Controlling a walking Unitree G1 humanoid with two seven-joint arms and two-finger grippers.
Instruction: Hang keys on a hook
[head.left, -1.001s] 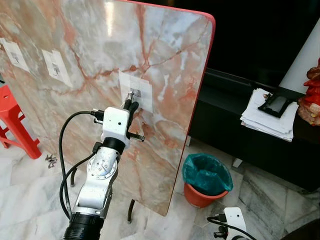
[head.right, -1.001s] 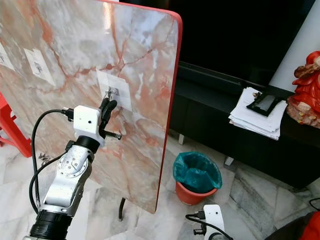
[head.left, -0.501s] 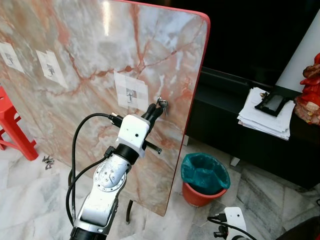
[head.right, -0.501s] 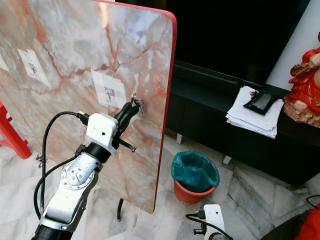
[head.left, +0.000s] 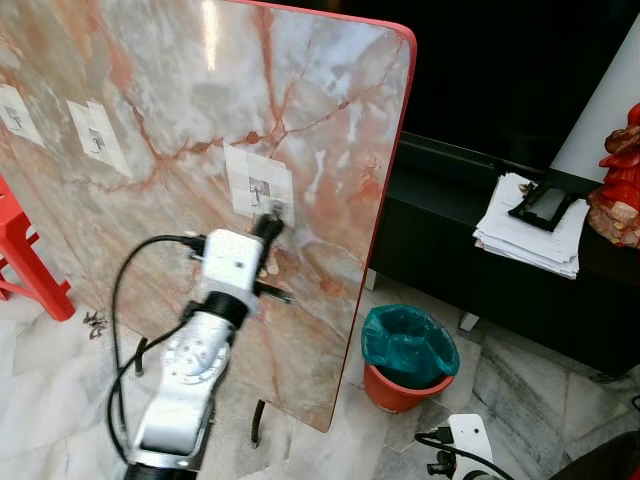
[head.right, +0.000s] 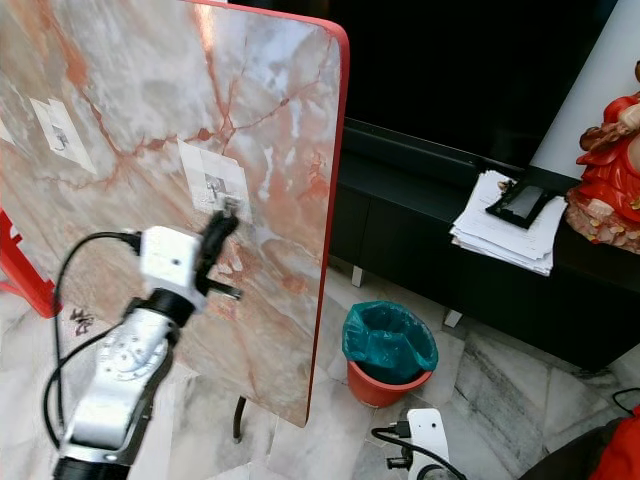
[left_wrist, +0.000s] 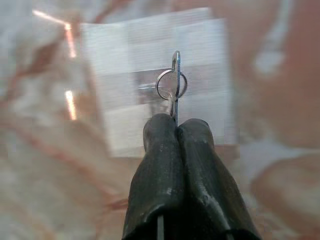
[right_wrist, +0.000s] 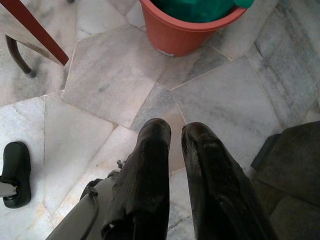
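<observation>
In the left eye view, the left gripper (head.left: 268, 222) is raised against a marble board (head.left: 330, 110) with a red rim, which stands tilted on the floor. The fingertips are at the lower edge of a white patch (head.left: 259, 184) near the middle of the board. The arm is blurred here, so the keys cannot be made out clearly. Two more white patches sit toward the board's left edge. Past the board's right edge a red bin (head.left: 410, 355) with a green bag stands on the floor, and a stack of papers (head.left: 527, 225) lies on a dark low cabinet (head.left: 440, 215).

In the right eye view, the right gripper's white wrist block (head.right: 426, 437) hangs low, near the floor.

In the left wrist view, the two black fingers (left_wrist: 160, 150) are pressed together and clamp the keys (left_wrist: 174, 87). The key ring stands just in front of the hook (left_wrist: 150, 87) on the white patch; it is still clear of it.

In the right wrist view, the right gripper (right_wrist: 176, 130) has its fingers a little apart, holding nothing, above the floor tiles.
</observation>
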